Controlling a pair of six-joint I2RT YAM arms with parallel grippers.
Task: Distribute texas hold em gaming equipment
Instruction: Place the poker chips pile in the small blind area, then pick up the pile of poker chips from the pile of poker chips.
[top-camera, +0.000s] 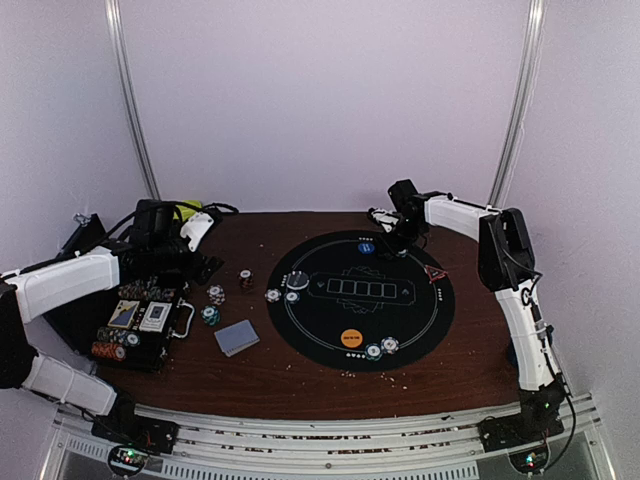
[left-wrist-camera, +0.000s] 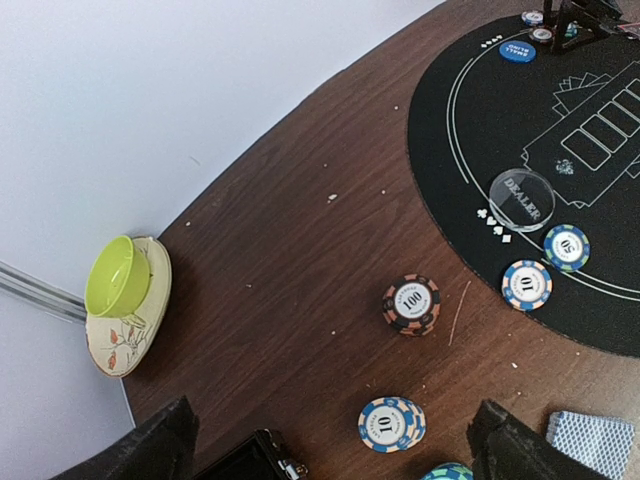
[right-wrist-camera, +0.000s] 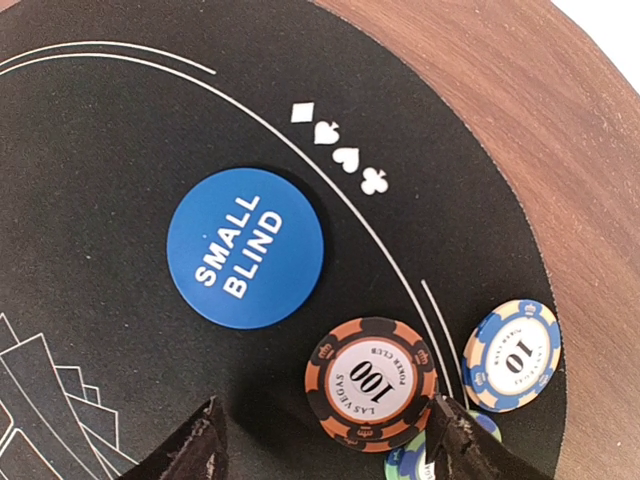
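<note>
Brown worktop (top-camera: 250, 385), black poker mat (top-camera: 420, 320): right claw (right-wrist-camera: 328, 420) released, straddling orange 100 chip (right-wrist-camera: 371, 382) beside SMALL BLIND button (right-wrist-camera: 245, 247); left claw (left-wrist-camera: 335, 410) released, empty. Step: chip placement, seemingly. Next: straight lift clear.

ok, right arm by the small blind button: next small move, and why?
Probably lift the right gripper straight up and clear. Its jaws stand open, and the orange 100 chip lies flat on the mat between them, beside the blue 10 chip and the Small Blind button; nothing looks held.
</note>
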